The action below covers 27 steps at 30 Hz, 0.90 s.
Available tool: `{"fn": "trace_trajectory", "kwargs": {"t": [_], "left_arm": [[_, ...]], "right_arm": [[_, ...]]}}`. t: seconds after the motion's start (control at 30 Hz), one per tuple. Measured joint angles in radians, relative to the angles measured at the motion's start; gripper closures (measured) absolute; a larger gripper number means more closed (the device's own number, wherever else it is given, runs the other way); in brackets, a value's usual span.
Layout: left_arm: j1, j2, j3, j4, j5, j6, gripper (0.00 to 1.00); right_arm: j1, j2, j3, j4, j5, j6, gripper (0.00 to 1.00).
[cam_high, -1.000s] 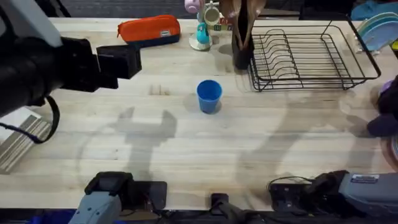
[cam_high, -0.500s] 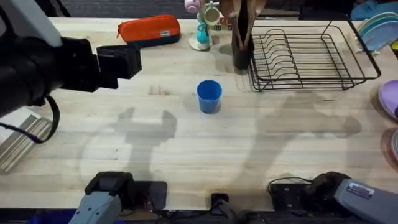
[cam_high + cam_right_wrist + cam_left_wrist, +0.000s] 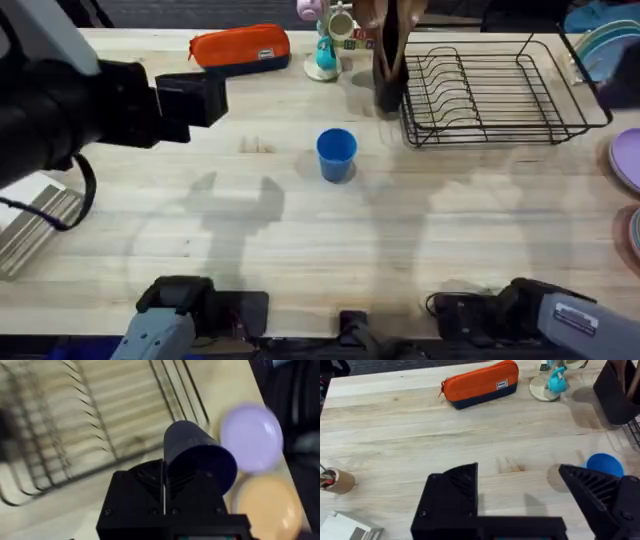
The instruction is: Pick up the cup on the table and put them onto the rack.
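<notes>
The bright blue cup (image 3: 336, 153) stands upright on the table (image 3: 300, 240), left of the black wire rack (image 3: 500, 95). In the left wrist view the cup (image 3: 605, 465) peeks out behind one finger. My left gripper (image 3: 212, 100) hovers high over the table's left part, well left of the cup; its fingers (image 3: 452, 497) stand wide apart and hold nothing, so the left gripper (image 3: 520, 505) is open. My right gripper (image 3: 164, 467) is shut on a dark blue cup (image 3: 197, 455), held above the table beside the rack's (image 3: 75, 420) wires.
An orange pencil case (image 3: 240, 47), a mug stand (image 3: 325, 40) and a dark utensil holder (image 3: 390, 75) line the back edge. Plates, one of them purple (image 3: 628, 160), lie at the right edge. Books (image 3: 35, 225) sit at the left.
The dark shape at the table's right edge has gone from mid-height, uncovering the purple plate, and the right arm's shadow has shifted. The left arm and the blue cup have not moved.
</notes>
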<state>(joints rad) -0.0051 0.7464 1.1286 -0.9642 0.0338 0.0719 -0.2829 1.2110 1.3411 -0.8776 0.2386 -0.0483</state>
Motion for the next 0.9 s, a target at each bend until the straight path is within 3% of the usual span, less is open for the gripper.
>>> {"fn": "trace_trajectory", "kwargs": {"t": [0.4,0.9], "left_arm": [[0.000,0.000,0.000,-0.001,0.000,0.000,0.007],[0.000,0.000,0.000,-0.001,0.000,0.000,0.007]], "right_arm": [[0.314,0.047,0.001,0.244,-0.003,0.004,0.971],[0.519,0.265,0.001,0.201,-0.086,0.004,0.971]]}}
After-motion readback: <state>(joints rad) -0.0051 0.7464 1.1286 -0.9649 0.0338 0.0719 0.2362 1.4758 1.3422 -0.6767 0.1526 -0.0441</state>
